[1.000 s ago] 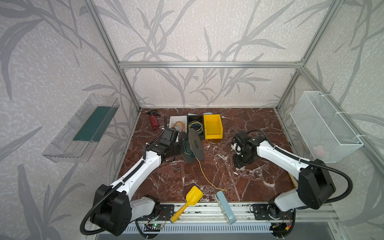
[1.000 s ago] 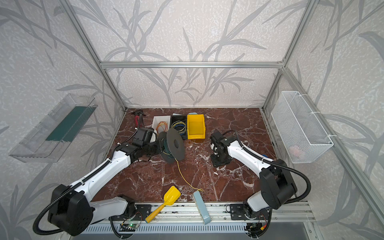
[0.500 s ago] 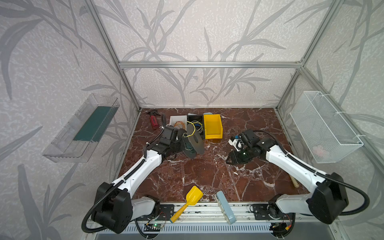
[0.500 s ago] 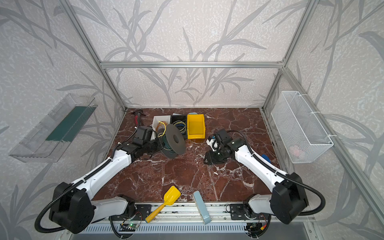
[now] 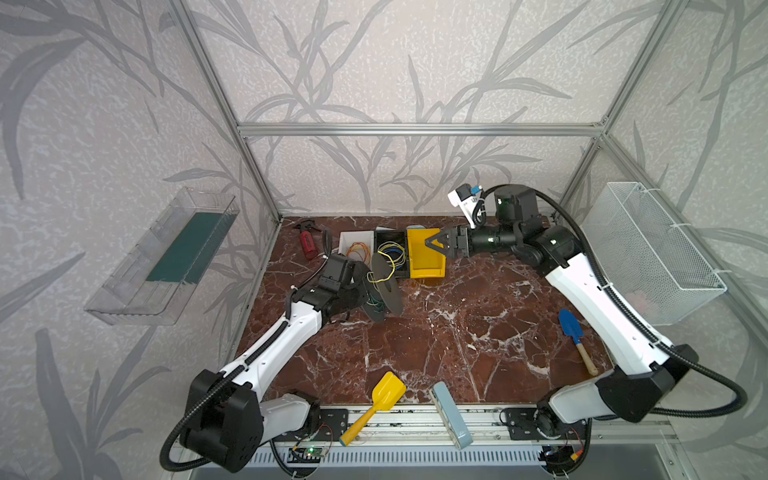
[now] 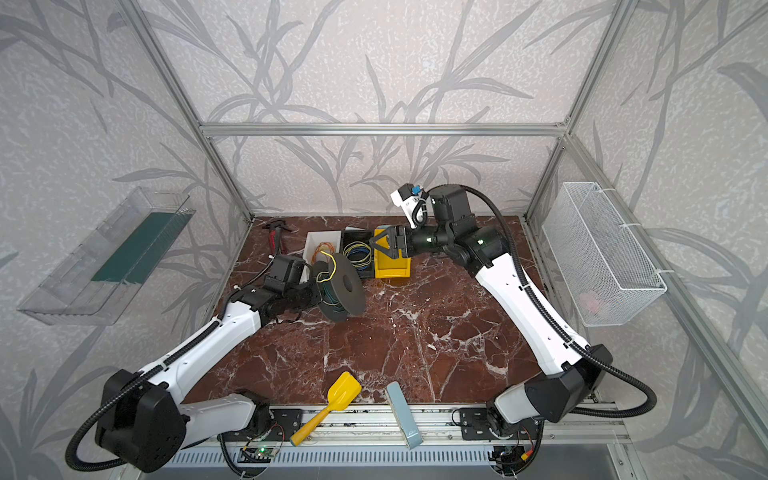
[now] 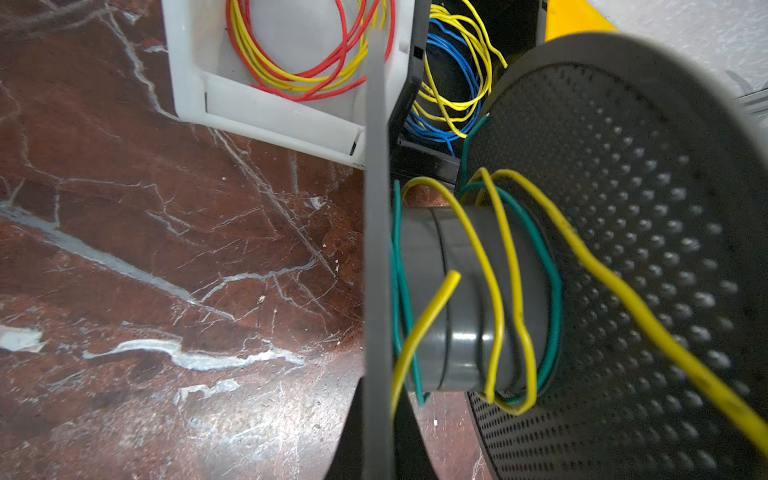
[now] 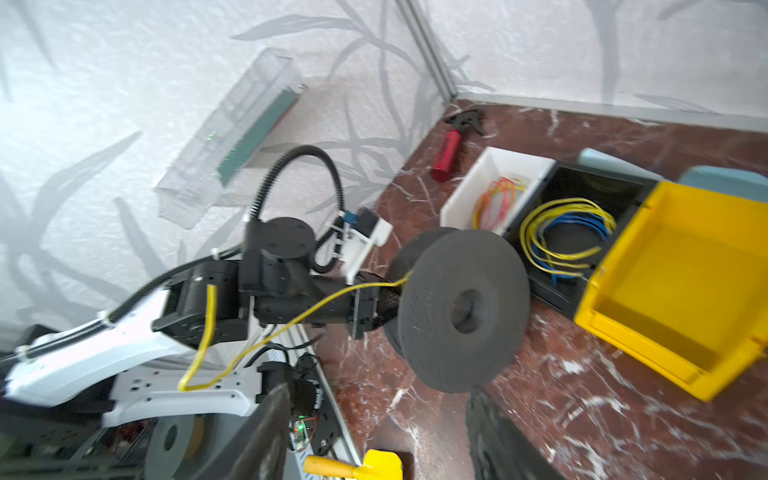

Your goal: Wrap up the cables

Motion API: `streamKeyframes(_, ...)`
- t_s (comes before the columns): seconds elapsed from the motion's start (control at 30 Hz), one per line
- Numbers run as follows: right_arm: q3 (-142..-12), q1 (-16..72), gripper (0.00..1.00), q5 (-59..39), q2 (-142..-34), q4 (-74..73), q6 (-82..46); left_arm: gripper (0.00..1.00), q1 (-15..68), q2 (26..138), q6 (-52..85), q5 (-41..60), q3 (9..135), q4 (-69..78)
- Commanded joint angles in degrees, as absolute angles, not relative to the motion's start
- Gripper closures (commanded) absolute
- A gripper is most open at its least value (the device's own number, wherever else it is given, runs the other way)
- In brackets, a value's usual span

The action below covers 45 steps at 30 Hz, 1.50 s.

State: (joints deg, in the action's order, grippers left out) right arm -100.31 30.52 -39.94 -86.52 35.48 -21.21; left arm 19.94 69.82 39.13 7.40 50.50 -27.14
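The dark grey spool (image 5: pixel 384 286) (image 6: pixel 343 286) stands tilted over the marble floor. My left gripper (image 5: pixel 362 291) (image 7: pixel 376 436) is shut on one of its thin flanges. The pale-yellow cable (image 7: pixel 494 266) (image 5: pixel 384 271) lies in a few loose turns round the hub, beside a green wire. In the right wrist view a free length of the cable (image 8: pixel 291 320) trails off the spool (image 8: pixel 461 309) over the left arm. My right gripper (image 5: pixel 434 247) (image 6: pixel 380 243) (image 8: pixel 378 436) hangs open and empty in the air above the yellow bin, pointing towards the spool.
A white bin (image 5: pixel 343 249) with red-and-orange wires, a black bin (image 5: pixel 380 237) with blue-and-yellow wires and a yellow bin (image 5: pixel 428 272) line the back. A red tool (image 5: pixel 307 245), yellow scoop (image 5: pixel 386 392), blue shovel (image 5: pixel 571 332) and grey-blue block (image 5: pixel 451 415) lie about.
My right gripper rose from the middle of the floor to the back above the yellow bin and opened wider. The cable that trailed across the floor now sits at the spool.
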Motion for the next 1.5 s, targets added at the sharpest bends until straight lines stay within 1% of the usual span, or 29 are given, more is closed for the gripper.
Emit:
streamKeyframes(0.0,-107.35,31.83,0.33,-51.01,-90.39,37.18,-19.48,1.00,20.17,67.29,38.41,5.92,52.27,-26.01)
streamKeyframes(0.13,-117.98,34.67,0.29,-49.99,-96.66,49.49,-10.35,1.00,20.45,67.06,37.99,6.10,52.27,-26.45)
streamKeyframes(0.23,-126.89,36.87,0.28,-50.89,-102.50,55.42,-5.71,1.00,20.64,67.15,37.71,6.28,52.62,-26.63)
streamKeyframes(0.3,-134.19,38.14,0.28,-50.28,-106.76,59.82,-3.14,1.00,20.73,67.31,37.62,6.40,52.82,-26.63)
streamKeyframes(0.47,-157.86,40.79,0.30,-49.22,-120.15,74.73,1.58,1.00,21.09,67.32,37.53,6.36,53.00,-26.70)
streamKeyframes(0.67,-156.21,42.16,0.33,-48.75,-120.48,76.11,3.16,1.00,21.09,66.80,36.92,5.97,53.15,-27.68)
streamKeyframes(0.8,-155.16,42.53,0.36,-48.83,-119.80,76.45,3.83,1.00,21.16,66.97,36.74,5.88,53.23,-27.70)
streamKeyframes(0.97,-154.89,42.63,0.51,-48.12,-119.88,76.81,4.01,1.00,21.15,67.22,37.05,6.11,53.12,-27.16)
streamKeyframes(1.03,-154.95,42.63,0.60,-47.63,-119.88,76.81,4.09,1.00,21.17,67.23,37.00,6.06,53.17,-27.31)
streamKeyframes(1.1,-155.10,42.63,0.65,-47.44,-119.83,76.71,3.92,1.00,21.17,67.19,36.96,5.97,53.17,-27.39)
streamKeyframes(1.13,-155.23,42.71,0.68,-47.54,-119.84,76.73,3.89,1.00,21.13,67.22,36.91,5.95,53.16,-27.42)
streamKeyframes(1.2,-155.26,42.80,0.78,-47.09,-119.70,76.90,3.91,1.00,21.13,67.15,36.84,5.97,53.08,-27.42)
streamKeyframes(1.3,-155.18,43.04,1.00,-45.80,-119.19,77.70,4.22,1.00,21.10,67.14,36.98,5.58,53.09,-27.58)
streamKeyframes(1.47,-151.81,44.61,1.00,-38.46,-114.20,82.26,5.39,1.00,20.50,65.88,39.87,6.32,53.11,-25.85)
